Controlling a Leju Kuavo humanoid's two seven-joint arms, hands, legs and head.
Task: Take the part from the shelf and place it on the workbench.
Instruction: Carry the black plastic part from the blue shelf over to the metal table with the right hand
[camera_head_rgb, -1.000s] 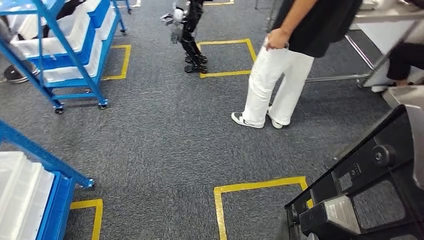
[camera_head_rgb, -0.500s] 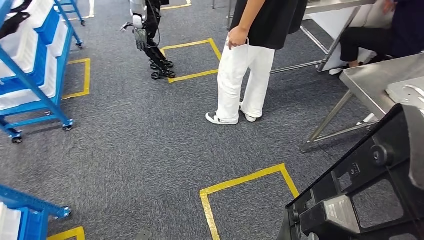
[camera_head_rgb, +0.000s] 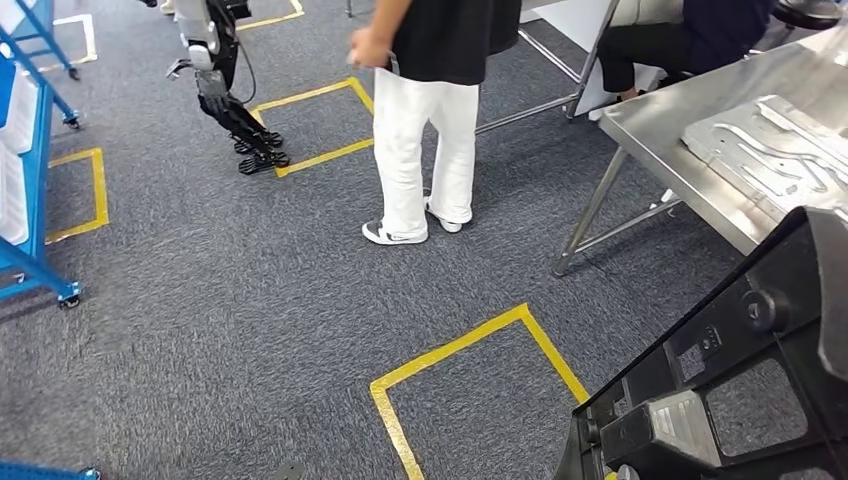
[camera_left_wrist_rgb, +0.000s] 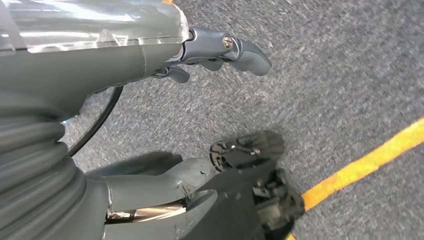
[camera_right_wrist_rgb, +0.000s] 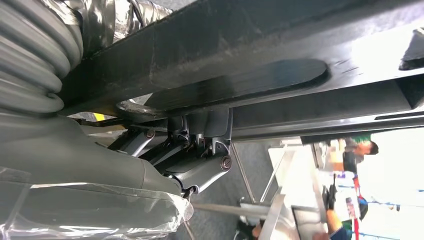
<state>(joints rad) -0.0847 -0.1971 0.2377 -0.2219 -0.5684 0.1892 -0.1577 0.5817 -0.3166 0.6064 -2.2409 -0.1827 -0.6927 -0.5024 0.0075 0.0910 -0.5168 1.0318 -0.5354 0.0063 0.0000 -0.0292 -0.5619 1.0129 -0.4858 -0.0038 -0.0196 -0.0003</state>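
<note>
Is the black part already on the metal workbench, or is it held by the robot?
Held. The right hand grips the black part from beneath, and the part is apart from the workbench, above the carpet.

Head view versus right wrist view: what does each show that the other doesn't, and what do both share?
Head view alone: the steel workbench with a metal plate on it, a person in white trousers, another robot, and yellow floor tape.

Right wrist view alone: the right hand, fingers curled up against the part's underside.

Both: the black part.
</note>
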